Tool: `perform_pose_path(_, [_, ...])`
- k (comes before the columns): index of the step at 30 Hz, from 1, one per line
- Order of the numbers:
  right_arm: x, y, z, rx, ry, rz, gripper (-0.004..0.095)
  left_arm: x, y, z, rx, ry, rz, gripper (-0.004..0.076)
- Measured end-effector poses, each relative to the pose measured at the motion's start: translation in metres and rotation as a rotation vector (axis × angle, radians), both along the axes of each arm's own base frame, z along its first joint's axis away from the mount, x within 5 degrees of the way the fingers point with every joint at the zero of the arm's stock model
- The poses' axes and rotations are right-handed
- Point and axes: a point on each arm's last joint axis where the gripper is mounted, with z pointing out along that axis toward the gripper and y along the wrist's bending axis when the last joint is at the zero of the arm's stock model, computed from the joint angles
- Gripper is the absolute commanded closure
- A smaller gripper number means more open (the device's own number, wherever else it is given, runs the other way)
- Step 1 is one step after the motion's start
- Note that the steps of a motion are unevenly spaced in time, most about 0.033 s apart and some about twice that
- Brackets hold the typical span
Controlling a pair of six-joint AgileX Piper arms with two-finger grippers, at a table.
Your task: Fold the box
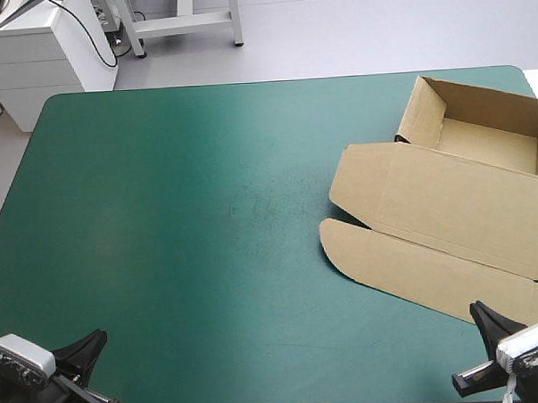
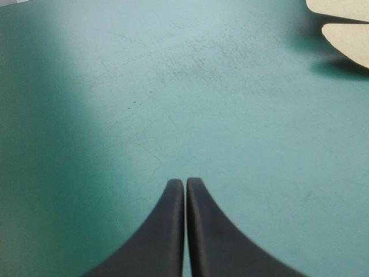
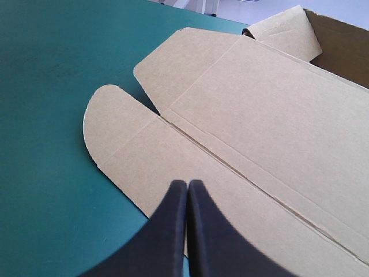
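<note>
While box [image 1: 484, 112] sits as open tray, lid [image 1: 457, 202] flat, my left gripper [image 2: 185, 182] and right gripper [image 3: 188, 183] both closed, holding nothing.

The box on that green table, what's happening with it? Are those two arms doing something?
Nothing holds the box right now. It lies on the right of the table as an open tray, its lid spread flat toward the near edge. Both grippers are shut and empty: the left gripper is at the near left corner over bare table, and the right gripper is at the lid's near edge.
</note>
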Motion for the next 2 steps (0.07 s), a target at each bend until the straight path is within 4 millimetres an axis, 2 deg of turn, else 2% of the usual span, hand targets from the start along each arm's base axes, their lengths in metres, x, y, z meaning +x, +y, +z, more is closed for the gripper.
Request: perform_pose_path(2, [-0.0008, -0.0002, 0.0, 0.003, -0.005, -0.001, 0.0929, 0.0, 0.0, 0.0, 0.0, 0.0, 0.0, 0.0731])
